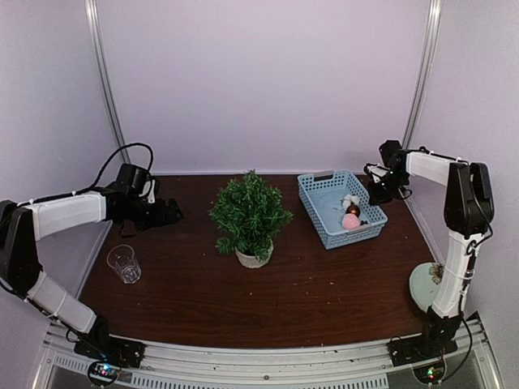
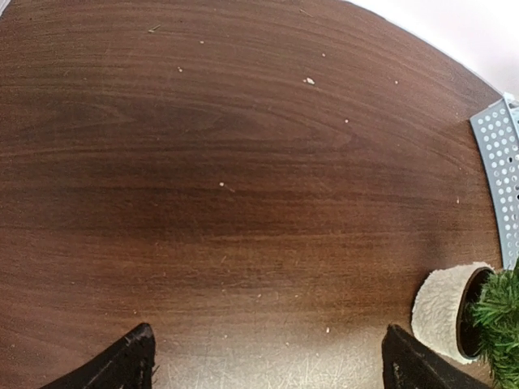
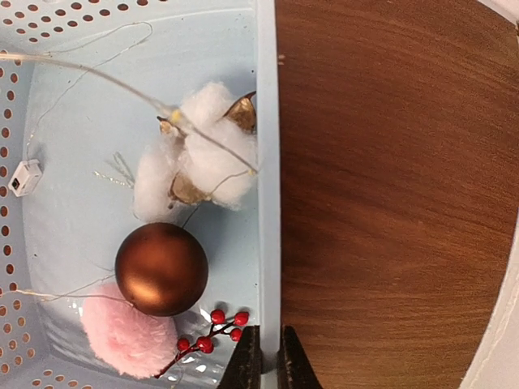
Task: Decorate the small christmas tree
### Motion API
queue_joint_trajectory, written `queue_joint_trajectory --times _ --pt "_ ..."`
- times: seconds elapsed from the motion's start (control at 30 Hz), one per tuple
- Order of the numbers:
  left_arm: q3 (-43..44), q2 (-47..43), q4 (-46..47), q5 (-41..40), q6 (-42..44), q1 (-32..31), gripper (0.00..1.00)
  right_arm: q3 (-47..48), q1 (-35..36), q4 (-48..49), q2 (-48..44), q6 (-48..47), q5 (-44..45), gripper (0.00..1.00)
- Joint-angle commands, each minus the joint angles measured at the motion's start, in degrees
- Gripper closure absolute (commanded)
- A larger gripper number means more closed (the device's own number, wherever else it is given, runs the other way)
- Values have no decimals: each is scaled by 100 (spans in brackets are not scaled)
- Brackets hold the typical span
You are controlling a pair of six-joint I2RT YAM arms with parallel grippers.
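Greenery first: the small bushy dark-green christmas tree (image 1: 250,212) stands upright in its little white round pot (image 1: 253,258) at the middle of the dark wooden table (image 1: 324,292), and I see nothing hung on it yet. Just to its right in the overhead view sits the light-blue perforated plastic basket (image 1: 312,209), holding a fluffy pink pom-pom (image 3: 122,340), a shiny brown ball (image 3: 160,269), a tuft of white cotton (image 3: 203,158), a sprig of red berries (image 3: 215,328) and a thin wire string. The right gripper (image 3: 268,356) hangs over the basket's right rim, clenched with only a sliver between the fingers and the rim held in them. The left gripper (image 1: 172,212) hovers at centre left, released and spread wide, well apart from the tree. A clear drinking glass (image 1: 123,263) stands at lower left. To me this looks like the very start, moving the basket by its rim; to fetch a first ornament, the right pincer would need to spread, shift over the basket's contents and come down on one piece.
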Motion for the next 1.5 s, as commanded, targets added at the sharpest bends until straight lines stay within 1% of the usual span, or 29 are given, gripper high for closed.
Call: queue_joint_trajectory --times 0.0,0.07,0.23,0.27,0.33,0.4,0.47,0.53,0.6,0.67,0.8,0.93,1.1,1.17,1.2,1.23,1.33,1.4,1.47 --pt "377 223 213 188 64 47 2 57 -402 -79 -177 -297 -180 100" --pt "453 294 213 236 71 47 2 116 -666 -123 -125 -381 -322 100" --pt "541 365 211 282 88 47 2 400 -785 -366 44 -590 -269 100" --pt "549 366 213 286 96 47 2 462 -797 -394 77 -623 -161 96" --pt "550 353 202 312 116 47 2 651 -825 -553 140 -674 -6 83" --pt "537 318 193 352 155 47 2 786 -829 -625 146 -672 -67 73" --pt "510 276 223 401 183 47 3 845 -779 -603 73 -643 -146 60" --pt "485 252 277 464 204 47 3 883 -671 -564 -32 -729 21 49" --pt "473 245 333 547 222 47 2 972 -564 -549 -54 -847 71 45" --pt "458 232 382 585 216 47 2 1118 -491 -558 11 -932 34 44" --pt "453 227 450 693 190 47 3 1555 -252 -664 299 -1106 126 45" --pt "500 236 472 813 194 47 3 1813 -45 -607 504 -1365 637 45" --pt "607 245 441 861 210 47 2 2208 94 -761 960 -1570 917 46" --pt "627 232 434 875 215 47 2 2298 147 -776 1062 -1616 1002 49" --pt "629 230 435 888 209 47 2 2336 173 -793 1088 -1630 1004 53" --pt "629 220 431 887 200 43 2 2345 201 -783 1073 -1631 1004 59" --pt "621 202 431 893 189 47 2 2361 275 -732 973 -1578 1210 81" --pt "612 163 425 872 176 47 2 2364 294 -689 837 -1486 1250 100" --pt "612 123 418 882 178 47 2 2321 317 -623 663 -1411 1283 100"
